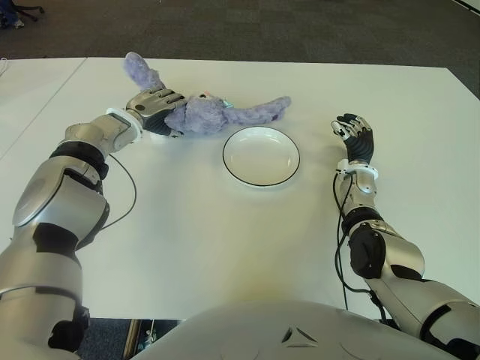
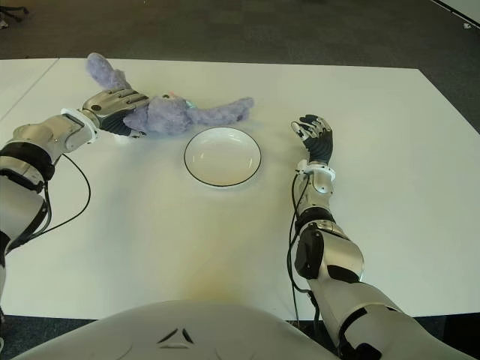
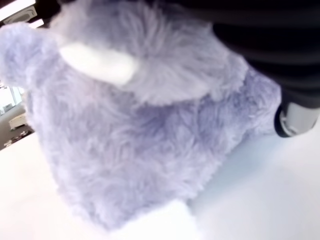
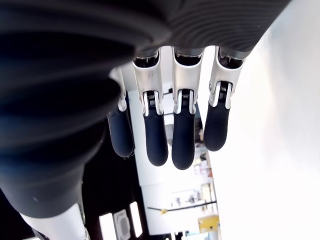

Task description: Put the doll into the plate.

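Two hands show over the white table (image 1: 225,247), and only the left hand (image 1: 154,105) is at the doll (image 1: 206,112). It lies on the doll's near-left part, fingers spread over the purple plush; its wrist view is filled with fur close to the palm, but it is open and not grasping the doll, and the fingertips themselves are hidden there.

The doll is a long-limbed purple plush lying flat on the table, behind and to the left of the plate (image 1: 261,155). Its long axis runs roughly left to right, slightly slanted: one fuzzy limb sticks up and away toward the far-left, past the left hand, while the other long limb stretches right and ends just behind the plate's far rim, near it but, as far as can be told, not touching.

The plate is a round white dish with a dark rim, upright, in the middle of the table, with nothing in it. Bare tabletop surrounds it on the near side and on the right.

The right hand (image 1: 355,135) shows to the right of the plate, well apart from it, fingers half curled, holding nothing. The table's far edge runs close behind the doll, with dark carpet (image 1: 300,30) beyond.
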### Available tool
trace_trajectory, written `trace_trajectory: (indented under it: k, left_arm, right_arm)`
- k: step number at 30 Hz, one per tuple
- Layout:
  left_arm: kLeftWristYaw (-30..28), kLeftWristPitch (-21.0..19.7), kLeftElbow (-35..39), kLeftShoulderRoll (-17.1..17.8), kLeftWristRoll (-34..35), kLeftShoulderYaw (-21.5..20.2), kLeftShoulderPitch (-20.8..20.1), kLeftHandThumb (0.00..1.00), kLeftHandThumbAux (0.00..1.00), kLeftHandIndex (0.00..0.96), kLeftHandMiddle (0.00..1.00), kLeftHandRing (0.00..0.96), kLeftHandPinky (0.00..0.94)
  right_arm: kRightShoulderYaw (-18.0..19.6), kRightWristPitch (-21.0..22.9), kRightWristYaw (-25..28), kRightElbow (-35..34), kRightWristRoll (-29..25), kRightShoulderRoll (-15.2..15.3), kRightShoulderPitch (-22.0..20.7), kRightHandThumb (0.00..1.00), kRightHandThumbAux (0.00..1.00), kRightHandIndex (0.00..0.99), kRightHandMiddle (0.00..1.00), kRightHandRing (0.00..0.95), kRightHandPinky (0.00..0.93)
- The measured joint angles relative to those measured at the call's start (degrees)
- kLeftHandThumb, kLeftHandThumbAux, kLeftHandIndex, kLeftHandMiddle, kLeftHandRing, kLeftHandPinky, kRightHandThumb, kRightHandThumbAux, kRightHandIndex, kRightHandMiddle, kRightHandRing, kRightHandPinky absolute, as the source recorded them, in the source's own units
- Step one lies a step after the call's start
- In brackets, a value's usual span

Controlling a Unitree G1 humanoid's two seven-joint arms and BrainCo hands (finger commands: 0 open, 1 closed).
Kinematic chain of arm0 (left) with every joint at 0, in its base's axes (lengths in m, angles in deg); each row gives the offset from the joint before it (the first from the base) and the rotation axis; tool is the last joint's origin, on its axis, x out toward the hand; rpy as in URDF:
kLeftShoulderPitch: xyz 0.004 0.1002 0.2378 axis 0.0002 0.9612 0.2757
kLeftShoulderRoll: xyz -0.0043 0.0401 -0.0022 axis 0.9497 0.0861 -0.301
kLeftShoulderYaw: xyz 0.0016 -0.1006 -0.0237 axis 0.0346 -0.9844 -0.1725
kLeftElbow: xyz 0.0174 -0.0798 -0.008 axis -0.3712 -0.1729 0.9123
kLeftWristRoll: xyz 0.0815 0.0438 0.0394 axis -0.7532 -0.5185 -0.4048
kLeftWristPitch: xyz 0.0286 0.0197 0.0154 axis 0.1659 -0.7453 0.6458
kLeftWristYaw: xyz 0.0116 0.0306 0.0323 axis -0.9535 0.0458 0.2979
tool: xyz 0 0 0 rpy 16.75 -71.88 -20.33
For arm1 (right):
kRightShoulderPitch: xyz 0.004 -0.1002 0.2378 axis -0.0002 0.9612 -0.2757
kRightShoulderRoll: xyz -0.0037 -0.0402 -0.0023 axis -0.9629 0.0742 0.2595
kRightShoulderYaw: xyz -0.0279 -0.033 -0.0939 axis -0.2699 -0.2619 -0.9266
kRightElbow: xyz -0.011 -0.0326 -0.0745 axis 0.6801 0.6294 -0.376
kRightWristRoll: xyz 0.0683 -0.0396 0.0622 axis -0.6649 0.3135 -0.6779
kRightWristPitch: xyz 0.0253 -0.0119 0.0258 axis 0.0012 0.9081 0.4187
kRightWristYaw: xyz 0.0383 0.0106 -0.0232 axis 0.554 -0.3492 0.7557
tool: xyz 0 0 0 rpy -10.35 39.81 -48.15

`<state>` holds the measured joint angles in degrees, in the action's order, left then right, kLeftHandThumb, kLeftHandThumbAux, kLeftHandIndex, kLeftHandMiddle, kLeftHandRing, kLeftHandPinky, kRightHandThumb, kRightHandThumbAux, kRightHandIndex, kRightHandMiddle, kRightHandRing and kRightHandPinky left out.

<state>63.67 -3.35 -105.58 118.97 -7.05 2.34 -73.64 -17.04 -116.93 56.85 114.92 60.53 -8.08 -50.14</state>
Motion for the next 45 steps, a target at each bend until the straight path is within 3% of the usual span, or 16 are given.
trace_trajectory:
  k: [3,6,11,12,15,16,17,18,19,20,21,22,23,28,31,45]
  left_arm:
    - [-0.61,-0.78,-0.06,-0.2,-0.14,0.98,-0.34,0.146,0.357,0.062,0.0,0.0,0.0]
    - [-0.56,-2.8,-0.22,-0.74,-0.47,2.2,-0.46,0.056,0.295,0.157,0.0,0.0,0.0]
    - [1.47,-11.86,-0.64,-3.11,-3.4,6.01,-0.46,0.018,0.321,0.188,0.0,0.0,0.01]
    - [2.0,-13.96,-0.67,-3.63,-4.13,6.66,-0.45,0.007,0.352,0.213,0.0,0.0,0.114]
    - [3.27,-20.13,-0.78,-5.12,-6.07,8.96,-0.44,0.0,0.411,0.255,0.0,0.035,0.196]
    - [3.57,-21.88,-0.82,-5.51,-6.59,9.61,-0.43,0.012,0.458,0.294,0.048,0.121,0.246]
    - [3.99,-23.84,-0.87,-5.96,-7.22,10.45,-0.39,0.015,0.469,0.304,0.061,0.143,0.259]
    - [4.47,-25.73,-0.93,-6.35,-7.81,11.01,-0.3,0.103,0.54,0.336,0.15,0.261,0.368]
    - [5.06,-27.35,-1.06,-6.71,-8.34,11.65,-0.21,0.118,0.551,0.341,0.165,0.281,0.386]
    - [5.71,-28.86,-1.18,-6.97,-8.81,12.24,-0.09,0.28,0.593,0.335,0.202,0.318,0.425]
    - [6.54,-30.26,-1.31,-7.21,-9.26,12.73,0.06,0.309,0.599,0.335,0.209,0.324,0.431]
    - [7.55,-31.69,-1.46,-7.46,-9.58,13.11,0.31,0.6,0.678,0.398,0.31,0.391,0.495]
    - [8.22,-32.54,-1.59,-7.66,-9.82,13.31,0.46,0.775,0.674,0.395,0.455,0.542,0.635]
    - [12.15,-35.17,-2.67,-8.23,-9.82,13.51,1.35,0.842,0.668,0.402,0.566,0.721,0.796]
    - [13.72,-35.7,-2.95,-8.25,-9.56,13.09,2.0,0.845,0.666,0.411,0.578,0.762,0.815]
    - [16.57,-35.37,-3.65,-8.11,-7.41,12.13,2.55,0.848,0.665,0.408,0.562,0.797,0.82]
  right_arm:
    - [0.0,0.01,0.0,0.0,0.0,0.0,0.0,0.086,0.81,0.339,0.365,0.377,0.345]
    - [0.04,0.03,0.02,0.0,-0.01,0.0,0.01,0.086,0.808,0.334,0.356,0.366,0.334]
    - [0.19,0.13,0.02,0.0,-0.07,0.0,0.01,0.096,0.807,0.329,0.353,0.366,0.337]
    - [0.21,0.14,0.02,0.0,-0.09,0.0,0.01,0.095,0.805,0.326,0.353,0.366,0.337]
    - [0.21,0.14,0.01,0.0,-0.09,-0.01,0.0,0.093,0.803,0.324,0.353,0.365,0.337]
    - [0.21,0.14,0.0,0.0,-0.09,-0.01,0.0,0.091,0.802,0.324,0.353,0.365,0.333]
    - [0.2,0.14,0.0,0.0,-0.09,-0.01,-0.01,0.091,0.802,0.323,0.353,0.365,0.332]
    - [0.2,0.14,0.0,0.0,-0.09,-0.01,-0.02,0.089,0.799,0.328,0.355,0.366,0.329]
    - [0.2,0.14,0.0,0.0,-0.1,-0.02,-0.02,0.088,0.799,0.328,0.356,0.367,0.329]
    - [0.2,0.14,0.01,0.0,-0.1,-0.02,-0.03,0.087,0.799,0.331,0.357,0.367,0.326]
    - [0.2,0.14,0.02,0.0,-0.1,-0.02,-0.03,0.087,0.799,0.331,0.357,0.367,0.325]
    - [0.21,0.14,0.03,0.0,-0.1,-0.02,-0.03,0.089,0.8,0.332,0.357,0.366,0.321]
    - [0.21,0.14,0.04,0.0,-0.11,-0.02,-0.03,0.091,0.805,0.333,0.356,0.362,0.314]
    - [0.24,0.16,0.07,0.0,-0.38,-0.02,-0.03,0.096,0.81,0.331,0.355,0.367,0.342]
    - [0.24,0.16,0.08,0.0,-0.59,-0.02,-0.03,0.095,0.808,0.327,0.356,0.371,0.354]
    - [0.23,0.2,0.32,0.0,-1.07,-0.01,-0.04,0.091,0.806,0.323,0.357,0.371,0.342]
